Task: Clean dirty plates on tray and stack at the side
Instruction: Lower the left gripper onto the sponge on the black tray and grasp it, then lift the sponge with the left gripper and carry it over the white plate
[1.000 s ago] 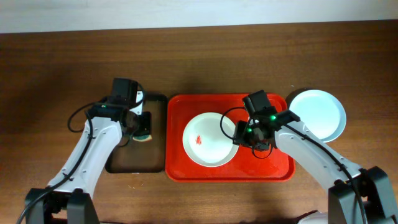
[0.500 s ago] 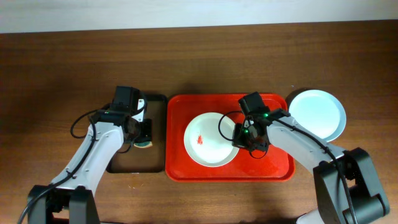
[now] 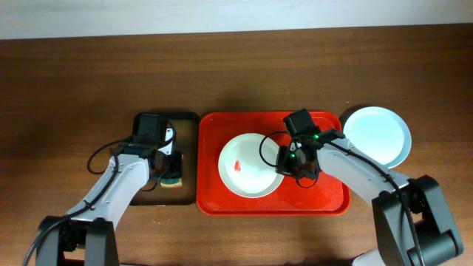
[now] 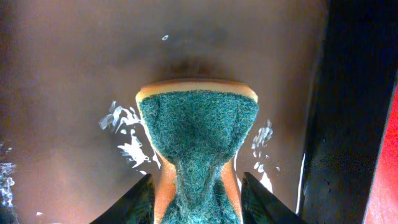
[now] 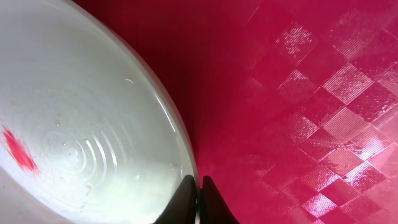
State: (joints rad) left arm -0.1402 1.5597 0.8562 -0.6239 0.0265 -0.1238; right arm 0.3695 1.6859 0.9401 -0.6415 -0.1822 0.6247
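A white plate (image 3: 247, 168) with a small red smear (image 3: 236, 165) lies in the middle of the red tray (image 3: 325, 192). My right gripper (image 3: 284, 164) is shut on the plate's right rim; the right wrist view shows both fingertips (image 5: 198, 186) pinching the rim of the plate (image 5: 81, 112) over the tray floor (image 5: 298, 93). A pale blue plate (image 3: 377, 133) sits on the table right of the tray, with another rim edge under it. My left gripper (image 3: 168, 166) is opening around a green-and-orange sponge (image 4: 196, 137) over the brown tray.
The narrow black-rimmed brown tray (image 3: 148, 193) lies left of the red tray; its wet floor (image 4: 74, 74) shows water drops. The table's back edge meets a white wall.
My left gripper has moved toward the front along the brown tray with the sponge. My right gripper lowered and closed onto the white plate's rim, then held still.
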